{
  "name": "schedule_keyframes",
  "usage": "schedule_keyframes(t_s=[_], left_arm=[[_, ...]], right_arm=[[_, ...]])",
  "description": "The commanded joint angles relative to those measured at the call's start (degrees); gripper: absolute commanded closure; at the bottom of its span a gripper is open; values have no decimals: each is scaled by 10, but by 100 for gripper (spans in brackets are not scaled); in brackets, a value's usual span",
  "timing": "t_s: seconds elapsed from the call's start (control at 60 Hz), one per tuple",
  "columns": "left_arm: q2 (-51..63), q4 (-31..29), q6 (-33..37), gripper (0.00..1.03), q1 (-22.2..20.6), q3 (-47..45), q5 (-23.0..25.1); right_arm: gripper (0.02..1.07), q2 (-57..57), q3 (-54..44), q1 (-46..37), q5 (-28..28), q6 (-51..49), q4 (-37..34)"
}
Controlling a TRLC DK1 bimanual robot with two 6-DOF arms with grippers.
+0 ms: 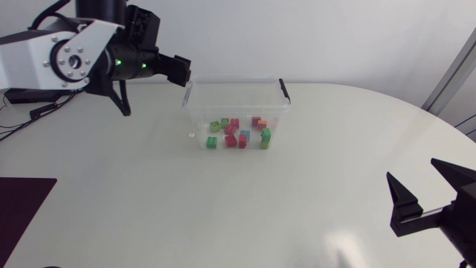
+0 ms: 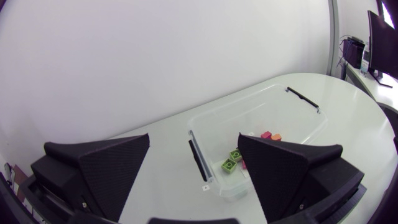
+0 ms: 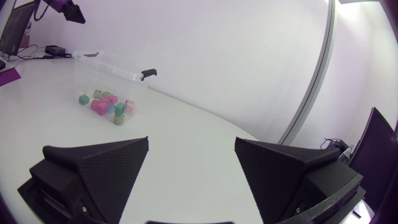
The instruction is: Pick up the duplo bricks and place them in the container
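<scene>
the left claw (image 1: pixel 178 71) is released, its two wedge fingers spread wide with nothing between them. seen from above, it hangs by the 10 o'clock corner of the clear container (image 1: pixel 235 83). in its own wrist view the left claw (image 2: pixel 194 140) looks down between its fingers onto the container (image 2: pixel 249 103), which lies just ahead, with one black handle (image 2: pixel 197 159) at the near end and another at the far end.

the right claw (image 1: pixel 421 180) is released too, fingers apart and empty, low at about 4 o'clock from the container and well apart from it. from the right claw (image 3: pixel 191 143), the container (image 3: pixel 118 66) sits far ahead across the white table (image 1: pixel 312 193).

the duplo bricks (image 1: pixel 238 132) lie inside the container, bunched toward its 6 o'clock wall: a green one (image 1: pixel 212 142) at the 9 o'clock end, red and pink ones in the middle, a lime one (image 1: pixel 265 137) at the 3 o'clock end.
</scene>
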Motion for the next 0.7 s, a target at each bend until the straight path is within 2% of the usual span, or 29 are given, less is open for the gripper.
schedule_keyframes(t_s=[0.0,0.117,0.283,0.383,0.683], left_arm=[[-58,24,-3,4,12,-54,-2],[-127,33,-11,4,19,-108,-5],[-235,56,-25,5,21,-200,-35],[-320,99,-25,5,24,-276,-50],[-497,93,-26,5,28,-387,-80]], right_arm=[[7,-2,-15,-6,2,-1,12],[7,-6,-23,-10,3,14,31],[7,-18,-48,-4,3,43,66],[7,-17,-58,6,2,52,81],[7,-18,-70,37,3,89,76]])
